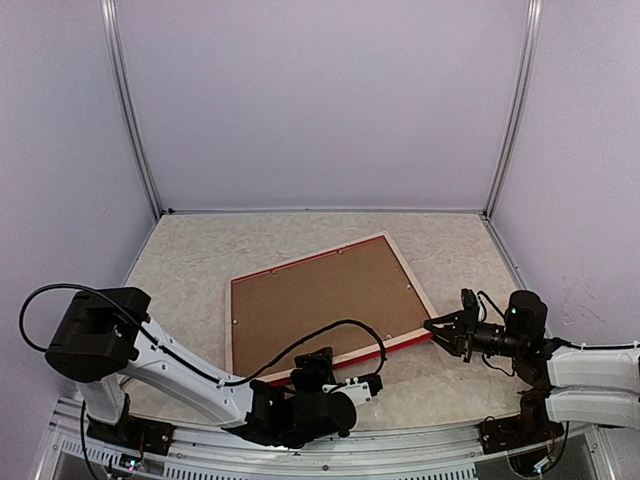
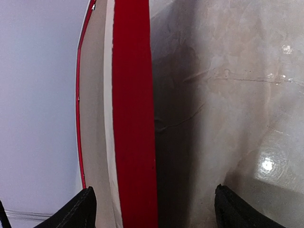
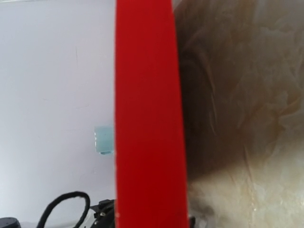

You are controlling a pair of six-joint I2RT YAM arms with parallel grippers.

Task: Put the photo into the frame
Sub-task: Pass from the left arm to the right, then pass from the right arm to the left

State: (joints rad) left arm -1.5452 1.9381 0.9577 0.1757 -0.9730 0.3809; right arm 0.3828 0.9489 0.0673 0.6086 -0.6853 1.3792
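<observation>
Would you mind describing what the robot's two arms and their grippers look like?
Both the left arm and right arm have smooth white link shells joined by chunky black joint housings. The left gripper and right gripper are black, with blunt dark fingertips. Thin black cables loop loosely along each arm. No markings are legible.

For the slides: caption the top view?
Frame with brown backing facing up; right gripper clamps its near-right corner, left gripper open at its near edge.
</observation>
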